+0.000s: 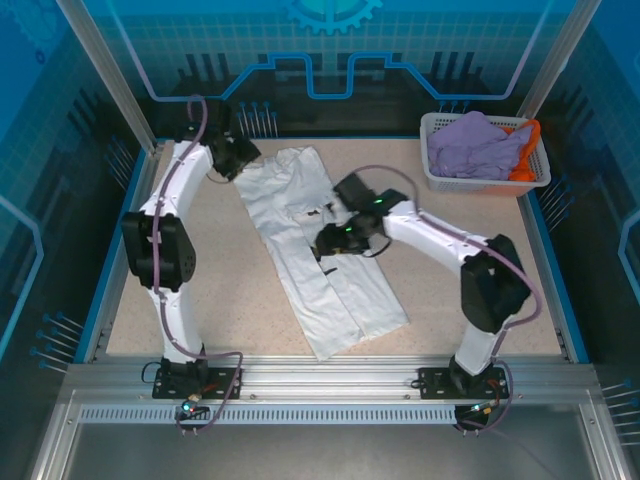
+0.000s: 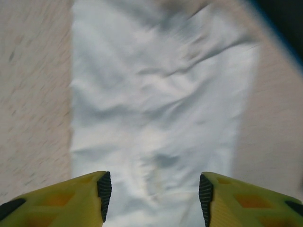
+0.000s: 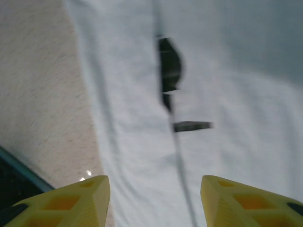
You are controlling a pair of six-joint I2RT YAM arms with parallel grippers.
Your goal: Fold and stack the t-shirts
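My left gripper (image 2: 155, 191) and right gripper (image 3: 155, 198) hang open, empty, over a wrinkled white cloth t-shirt (image 1: 320, 250).
A white lattice basket (image 1: 440, 178) of lavender cloth (image 1: 475, 145) stands well apart.

Bright even light, soft shadows, wrist views blurred

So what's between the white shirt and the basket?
Bare table near the basket, and the right arm by the shirt, in the top view.
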